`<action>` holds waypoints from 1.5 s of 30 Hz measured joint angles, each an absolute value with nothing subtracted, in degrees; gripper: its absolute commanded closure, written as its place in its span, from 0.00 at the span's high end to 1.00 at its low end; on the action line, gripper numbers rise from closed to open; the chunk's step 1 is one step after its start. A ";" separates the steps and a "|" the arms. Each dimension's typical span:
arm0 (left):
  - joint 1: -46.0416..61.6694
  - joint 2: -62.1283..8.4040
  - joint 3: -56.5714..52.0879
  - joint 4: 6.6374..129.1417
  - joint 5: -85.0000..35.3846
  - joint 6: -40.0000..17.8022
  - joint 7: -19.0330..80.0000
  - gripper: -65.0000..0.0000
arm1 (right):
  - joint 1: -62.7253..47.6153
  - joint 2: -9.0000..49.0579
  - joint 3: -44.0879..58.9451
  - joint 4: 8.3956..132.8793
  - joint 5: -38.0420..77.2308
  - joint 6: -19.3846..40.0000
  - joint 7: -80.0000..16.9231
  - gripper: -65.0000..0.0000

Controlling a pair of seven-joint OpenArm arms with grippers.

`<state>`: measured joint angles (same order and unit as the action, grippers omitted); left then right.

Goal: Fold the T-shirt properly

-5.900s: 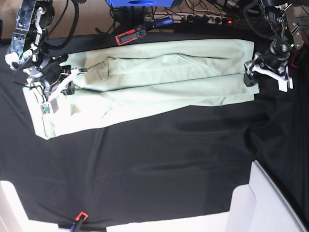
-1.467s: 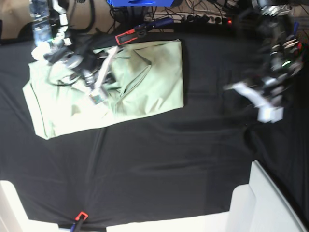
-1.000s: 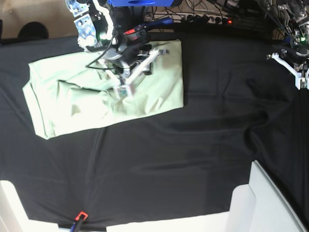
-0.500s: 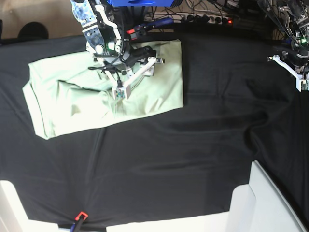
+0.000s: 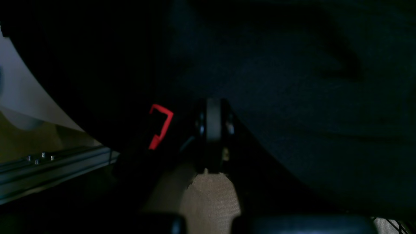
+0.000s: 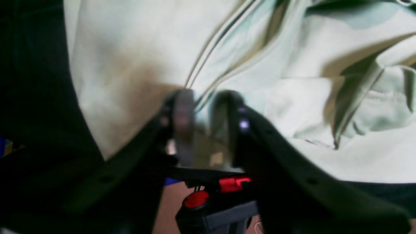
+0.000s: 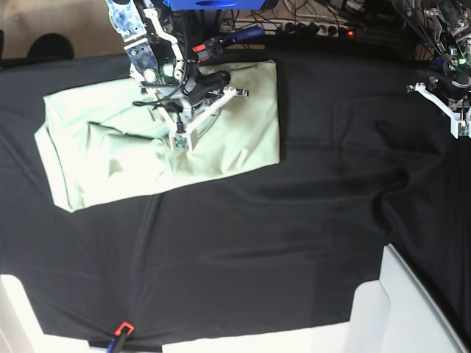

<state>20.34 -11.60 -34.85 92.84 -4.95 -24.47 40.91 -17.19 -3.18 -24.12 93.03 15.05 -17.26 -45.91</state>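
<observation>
The pale mint-green T-shirt lies folded on the black cloth at the back left. My right gripper is above its middle. In the right wrist view the fingers stand a narrow gap apart, and a raised crease of the T-shirt runs straight in between them, so the right gripper is closing on that fold; the picture is blurred. My left gripper hangs at the far right edge, well away from the shirt. It is shut on nothing, and in its own view the left gripper shows black cloth beneath it.
A red-handled tool and a blue-handled one lie just behind the shirt, with cables and a power strip along the back. White boxes stand at the front right. A red clip and a metal rail sit beside the left gripper.
The shirt's right half was folded over onto the left and the left arm drew back to the right edge. In the last half second the right gripper's jaws narrowed onto the shirt.
</observation>
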 measured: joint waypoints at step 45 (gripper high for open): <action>19.53 -8.40 -26.06 92.73 -4.97 -24.71 40.93 0.24 | -19.73 -2.28 -6.26 110.08 15.03 -17.26 -60.18 0.45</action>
<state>19.53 -8.40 -26.06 92.73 -4.97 -24.71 40.93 -19.73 -2.28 -6.26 110.08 15.03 -17.26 -60.18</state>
